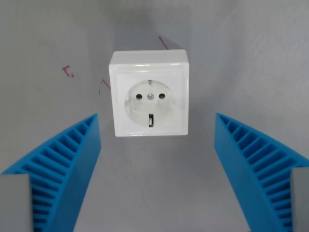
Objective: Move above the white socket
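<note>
Hanging over the grey tabletop (251, 63), the gripper (157, 121) spreads its blue fingers (67, 164) wide — the white socket (149, 94) sits between them, untouched.

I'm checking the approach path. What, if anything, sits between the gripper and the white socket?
Nothing visible does. The white socket stands alone on the grey surface, and the gap between the open gripper and it holds only bare surface.
</note>
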